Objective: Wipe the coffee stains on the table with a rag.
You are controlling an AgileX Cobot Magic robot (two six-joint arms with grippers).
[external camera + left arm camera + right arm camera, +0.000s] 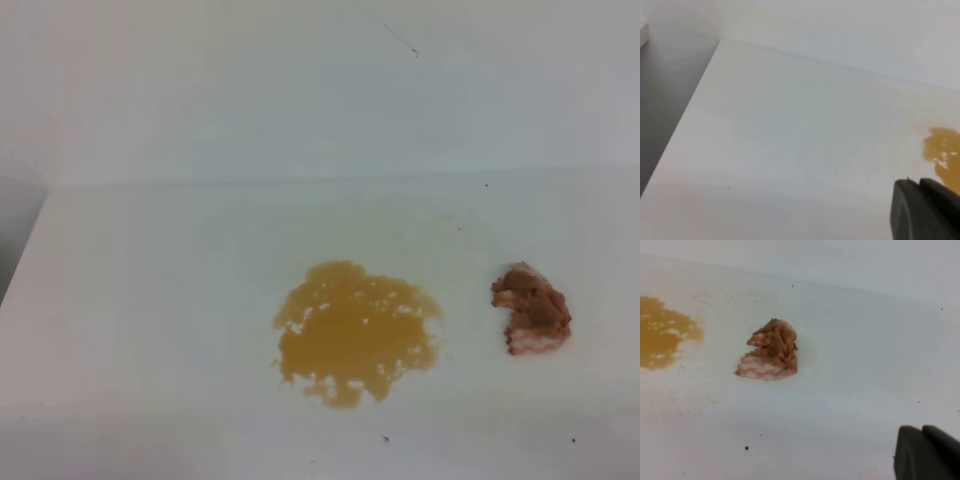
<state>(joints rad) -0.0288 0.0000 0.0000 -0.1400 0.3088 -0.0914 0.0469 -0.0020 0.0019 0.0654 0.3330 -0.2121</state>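
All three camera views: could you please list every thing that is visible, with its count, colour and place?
coffee stain: one, amber with ragged edges, in the middle of the table, left of the rag and apart from it.
rag: one, a reddish-brown crumpled wad with pinkish-white edges, lying on the table right of the stain; nothing touches it.
table: one, plain white, with a few tiny dark specks.
wall: one, white, behind the table's far edge.
left gripper: one, dark, at the lower right corner of the left wrist view, near the stain's edge; fingers together, holding nothing.
right gripper: one, dark, at the lower right corner of the right wrist view, away from the rag; shut, holding nothing.
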